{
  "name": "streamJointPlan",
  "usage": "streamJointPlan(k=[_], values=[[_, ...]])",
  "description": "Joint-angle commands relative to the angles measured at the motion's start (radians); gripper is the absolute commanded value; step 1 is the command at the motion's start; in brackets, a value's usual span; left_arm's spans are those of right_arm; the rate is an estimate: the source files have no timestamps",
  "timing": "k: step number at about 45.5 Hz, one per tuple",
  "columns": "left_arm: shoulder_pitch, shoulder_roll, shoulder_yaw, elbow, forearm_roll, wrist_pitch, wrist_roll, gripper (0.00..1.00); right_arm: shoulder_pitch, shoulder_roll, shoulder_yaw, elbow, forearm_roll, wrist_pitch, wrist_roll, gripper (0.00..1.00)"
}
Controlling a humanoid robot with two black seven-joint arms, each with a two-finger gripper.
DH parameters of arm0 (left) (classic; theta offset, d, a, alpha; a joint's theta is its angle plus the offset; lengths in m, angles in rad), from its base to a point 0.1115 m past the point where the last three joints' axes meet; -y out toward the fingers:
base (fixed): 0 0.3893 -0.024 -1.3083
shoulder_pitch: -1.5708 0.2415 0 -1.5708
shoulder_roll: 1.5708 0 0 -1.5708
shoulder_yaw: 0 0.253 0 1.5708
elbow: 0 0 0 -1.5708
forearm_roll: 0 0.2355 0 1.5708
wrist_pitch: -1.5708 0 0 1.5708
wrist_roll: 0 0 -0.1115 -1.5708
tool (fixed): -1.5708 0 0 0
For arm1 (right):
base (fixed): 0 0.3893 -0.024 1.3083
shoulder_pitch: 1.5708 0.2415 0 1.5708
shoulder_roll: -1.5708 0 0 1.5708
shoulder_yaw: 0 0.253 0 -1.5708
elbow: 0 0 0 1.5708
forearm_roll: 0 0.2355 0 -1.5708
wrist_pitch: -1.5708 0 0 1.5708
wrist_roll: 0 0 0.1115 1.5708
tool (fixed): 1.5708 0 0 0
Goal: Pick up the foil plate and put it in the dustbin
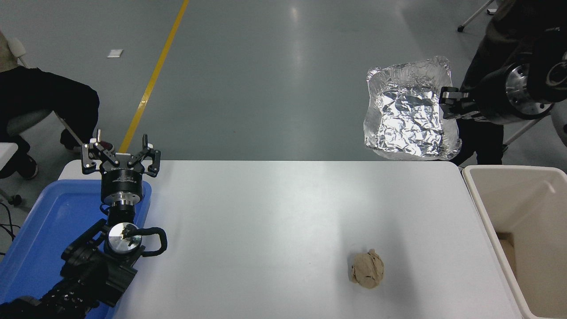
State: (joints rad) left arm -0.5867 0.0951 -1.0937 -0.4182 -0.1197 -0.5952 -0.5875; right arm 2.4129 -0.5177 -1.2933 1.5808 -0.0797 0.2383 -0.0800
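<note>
The shiny, crinkled foil plate (409, 116) hangs high in the air over the table's far right corner, its hollow side facing the camera. My right gripper (446, 103) is shut on the plate's right rim, the arm coming in from the upper right. The beige dustbin (487, 212) stands off the table's right edge, below and to the right of the plate; its thick rim and deep walls show. My left gripper (120, 158) is parked open above the blue tray at the lower left.
A tan crumpled paper ball (367, 269) lies on the white table (266, 230) near the front right. A shallow blue tray (40, 230) sits at the left edge. A person in dark clothes stands behind my right arm; another sits at the far left.
</note>
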Motion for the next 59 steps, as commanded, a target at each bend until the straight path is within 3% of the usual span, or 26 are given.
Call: streamJointPlan(k=[1,9,15,26,45,51,59], values=[[0.001,0.000,0.000,-0.001,0.000,0.000,0.000,0.99,0.044,-0.068,-0.049,-0.002,-0.022,0.035,0.000,0.00],[0.001,0.002,0.000,0.001,0.000,0.000,0.000,0.99,0.023,-0.096,-0.194,-0.057,-0.146,0.018,0.005,0.00],[-0.001,0.002,0.000,0.001,0.000,0.000,0.000,0.99,-0.076,-0.188,-0.242,-0.149,-0.259,-0.016,0.006,0.00],[-0.001,0.002,0.000,0.001,-0.002,0.000,0.000,0.99,-0.403,-0.334,-0.222,-0.513,-0.345,-0.050,0.013,0.00],[-0.001,0.002,0.000,0.001,-0.002,0.000,0.000,0.99,-1.044,-0.409,0.072,-0.898,-0.333,-0.168,0.026,0.00],[-0.001,0.002,0.000,0.001,-0.002,0.000,0.000,0.99,-1.228,-0.365,0.143,-0.982,-0.302,-0.252,0.025,0.00],[-0.001,0.002,0.000,0.001,-0.002,0.000,0.000,0.99,-1.411,-0.252,0.184,-1.056,-0.167,-0.300,0.020,0.00]])
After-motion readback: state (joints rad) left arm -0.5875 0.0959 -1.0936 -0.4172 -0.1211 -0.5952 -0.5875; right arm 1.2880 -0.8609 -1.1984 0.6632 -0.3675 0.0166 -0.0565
